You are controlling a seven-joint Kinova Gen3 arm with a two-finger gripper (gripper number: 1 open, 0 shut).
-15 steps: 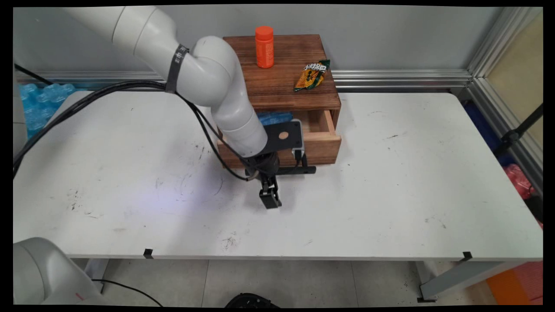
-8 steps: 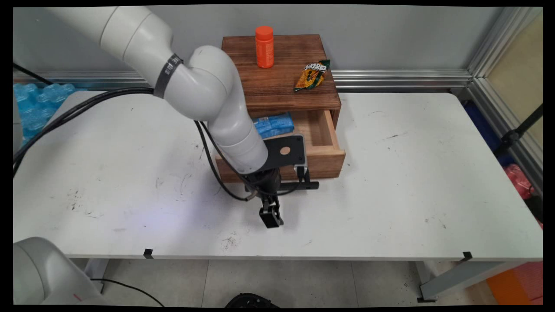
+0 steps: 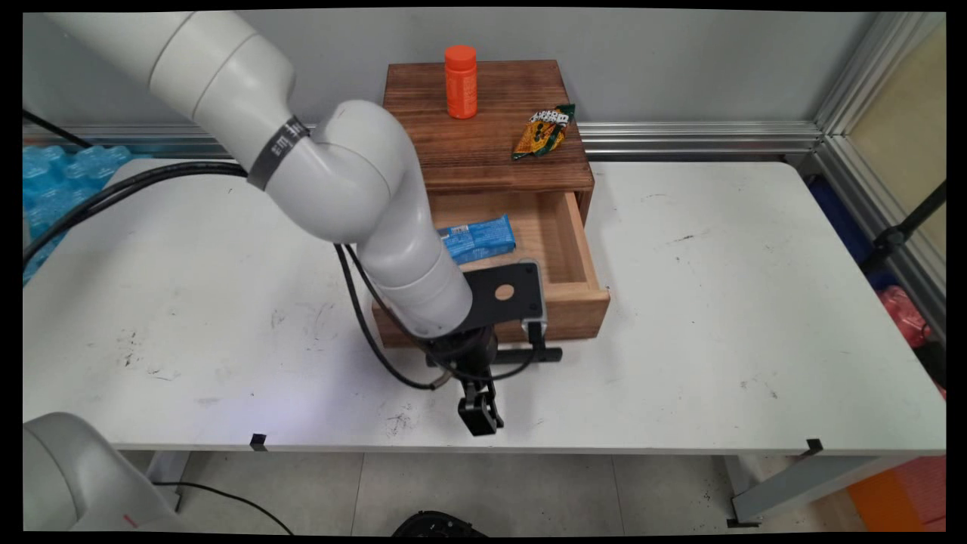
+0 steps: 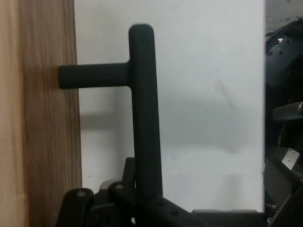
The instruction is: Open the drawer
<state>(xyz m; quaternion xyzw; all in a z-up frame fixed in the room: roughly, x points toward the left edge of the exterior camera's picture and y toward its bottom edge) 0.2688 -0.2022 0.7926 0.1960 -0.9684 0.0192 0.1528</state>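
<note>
A small wooden cabinet [image 3: 491,151] stands at the back of the white table [image 3: 718,302], with its drawer [image 3: 578,313] pulled well out toward the near edge. A blue packet [image 3: 477,239] lies inside the drawer. My gripper [image 3: 472,370] is open around the drawer's black T-shaped handle [image 3: 542,353], low over the table in front of the drawer. In the hand view the handle bar [image 4: 142,94] runs down into my gripper [image 4: 142,194], with the wooden drawer front [image 4: 42,118] on the left.
An orange bottle [image 3: 461,81] and a yellow-green snack packet [image 3: 544,130] rest on the cabinet top. The table's near edge [image 3: 529,446] lies just in front of the gripper. Blue bottles [image 3: 45,181] are stacked beyond the table's left end.
The gripper has moved toward the table's near edge with the handle, drawing the drawer further out. More of the blue packet shows inside it.
</note>
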